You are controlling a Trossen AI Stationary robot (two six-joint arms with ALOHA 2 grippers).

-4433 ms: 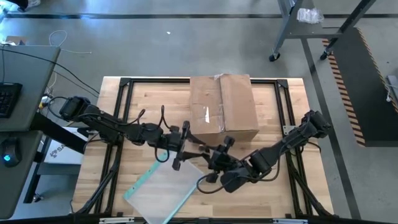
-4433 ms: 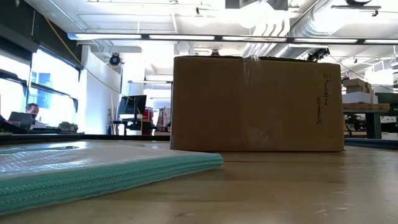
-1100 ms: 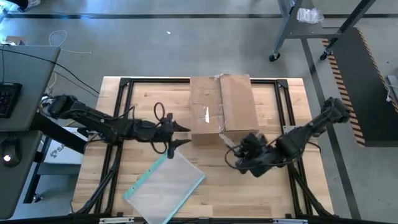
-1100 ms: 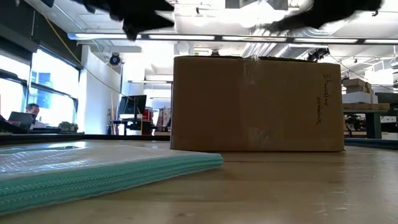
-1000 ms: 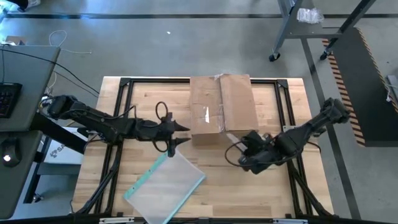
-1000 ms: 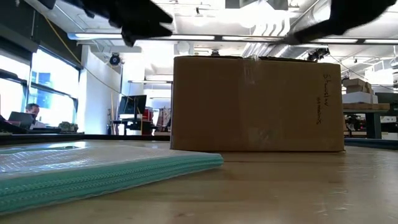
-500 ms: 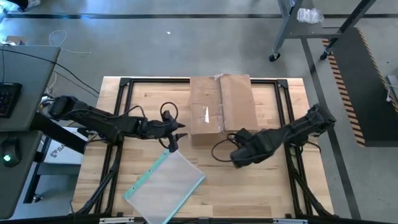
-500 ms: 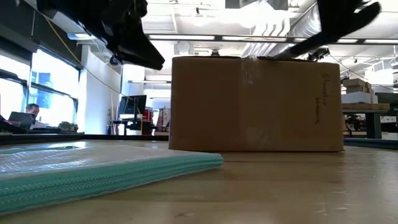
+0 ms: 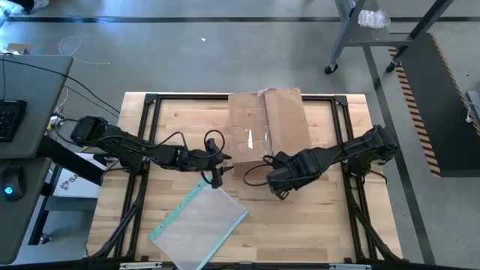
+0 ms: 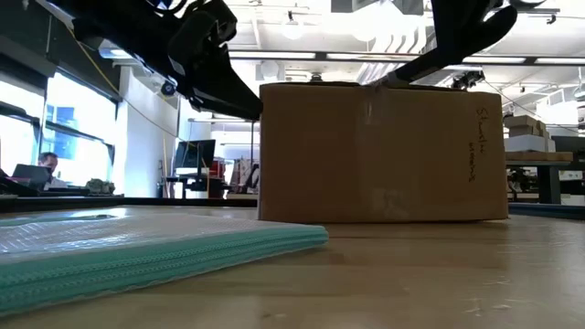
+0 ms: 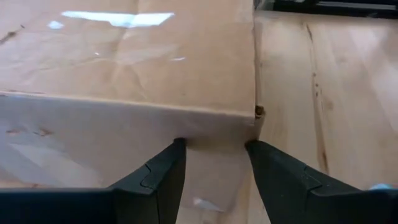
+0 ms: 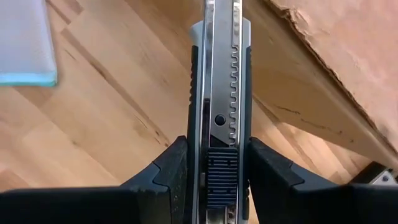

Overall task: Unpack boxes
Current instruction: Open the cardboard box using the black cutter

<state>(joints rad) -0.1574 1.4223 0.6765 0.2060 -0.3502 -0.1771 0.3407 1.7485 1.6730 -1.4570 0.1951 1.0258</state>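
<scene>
The brown cardboard box stands on its base at the far middle of the table, clear tape along its top seam. My left gripper is open at the box's near left corner, fingertips at the left wall. My right gripper hangs over the table just in front of the box's near face, shut on a metal utility knife. In the low view both arms reach in from above the box. A flat clear pouch with a teal edge lies at the near left. My left gripper meets the box's left wall just below the top edge, beside the near corner, with the free ends of both open fingers. They come from the table's left, slanting downward. The box stays upright on the table. My right gripper pinches the utility knife's handle at its ribbed slider between the two fingers. The knife lies along the fingers and sticks out past their tips, pointing steeply down. Its front end runs out of the wrist view, so whether it touches anything I cannot tell.
Bare wood lies left of the box, and more in front of it toward the near right. The pouch fills the near left. A black frame runs around the tabletop. A desk with a keyboard stands beyond the left edge.
My left gripper has sunk and gone toward the box until its fingertips reached the left wall. In the low view the box has slid slightly right. My right gripper has carried the knife toward the table's right along the box's near face, rolling its wrist.
</scene>
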